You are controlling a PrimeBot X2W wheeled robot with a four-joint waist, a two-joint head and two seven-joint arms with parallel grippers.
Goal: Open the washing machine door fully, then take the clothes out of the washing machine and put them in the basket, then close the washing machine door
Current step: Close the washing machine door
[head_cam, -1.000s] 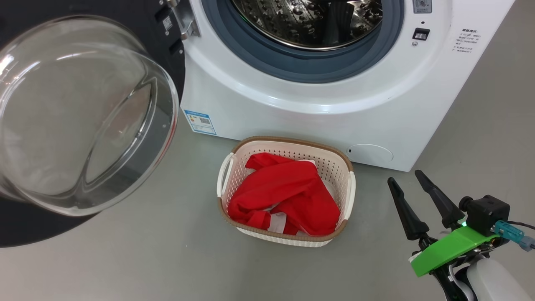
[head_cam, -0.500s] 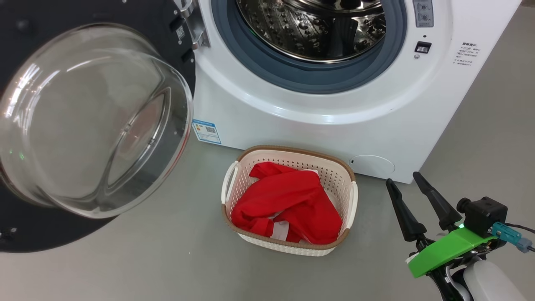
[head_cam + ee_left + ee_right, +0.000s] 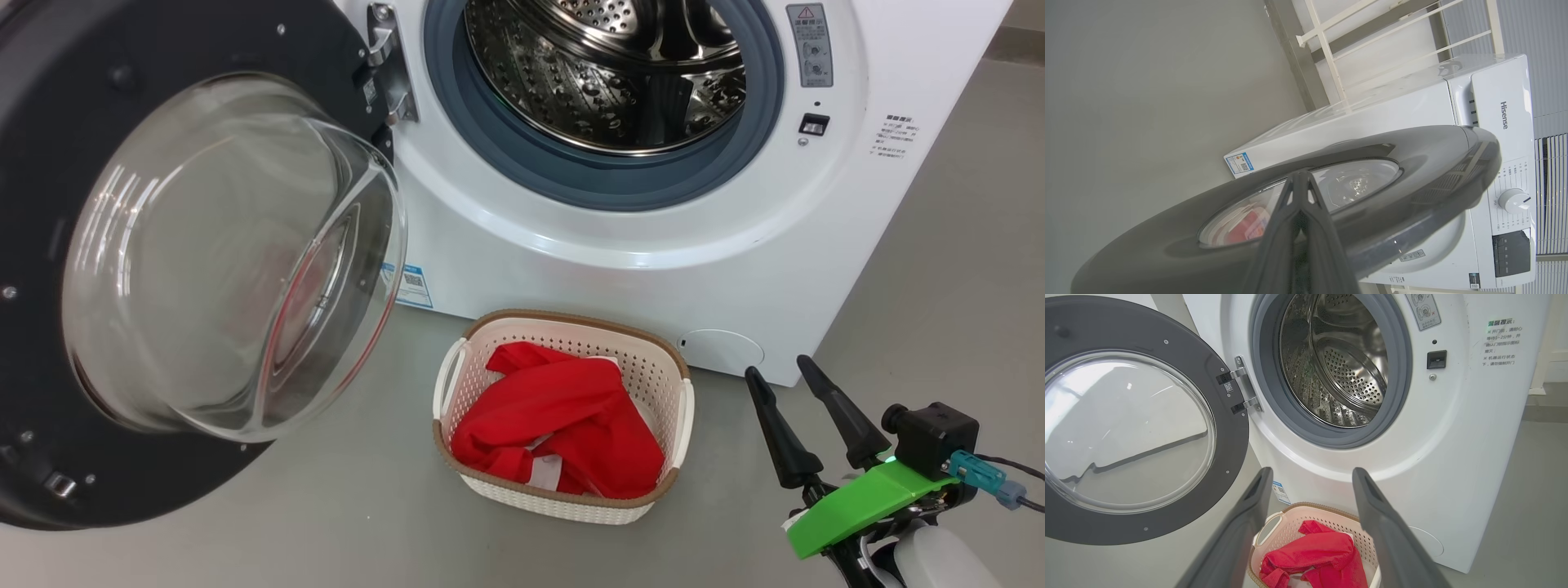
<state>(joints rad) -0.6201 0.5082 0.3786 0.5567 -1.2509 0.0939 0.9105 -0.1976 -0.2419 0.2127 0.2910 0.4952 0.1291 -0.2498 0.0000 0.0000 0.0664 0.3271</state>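
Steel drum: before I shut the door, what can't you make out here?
- Perforated steel drum: upper part cut off by top edge in head and right wrist views; front floor hidden behind the grey rubber ring.
- Cream perforated basket: bottom covered by the bright red clothes, head view.
- Shut left hand: contact with the glossy black round door unclear, left wrist view.

The right hand (image 3: 777,367) has two tapering black fingers (image 3: 784,433), a bright green bracket (image 3: 857,502), a black camera block (image 3: 931,437), a teal cable plug (image 3: 976,469) and a white forearm (image 3: 939,563). The left hand (image 3: 1299,176) is dark grey.
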